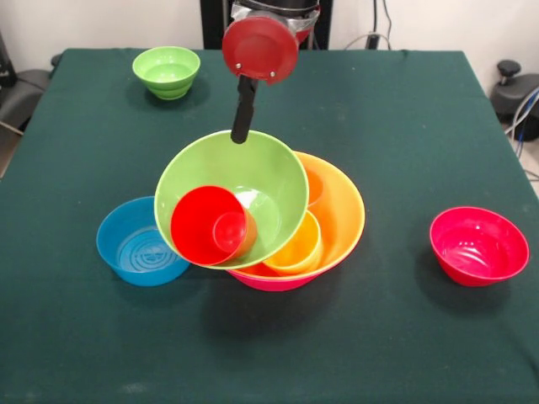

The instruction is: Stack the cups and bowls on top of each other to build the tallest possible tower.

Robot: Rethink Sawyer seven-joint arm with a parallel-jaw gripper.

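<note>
While the arm reaches down from above, its gripper [242,130] meets the far rim of the big green bowl [253,181], and that bowl is tipped steeply toward the camera, so it looks lifted or tilted by that edge; whether the fingers are pinching the rim or just touching it, I cannot tell. A red cup [208,225] lies on its side inside the green bowl, slid to the low edge. Underneath, the tower [337,227] is an orange bowl [344,215] nested in a pink one [269,282], with a yellow cup [296,247] inside. Loose on the bench [404,126]: a blue bowl [135,246] touching the pile, a red bowl [478,246] and a small green bowl [167,71], well apart.
</note>
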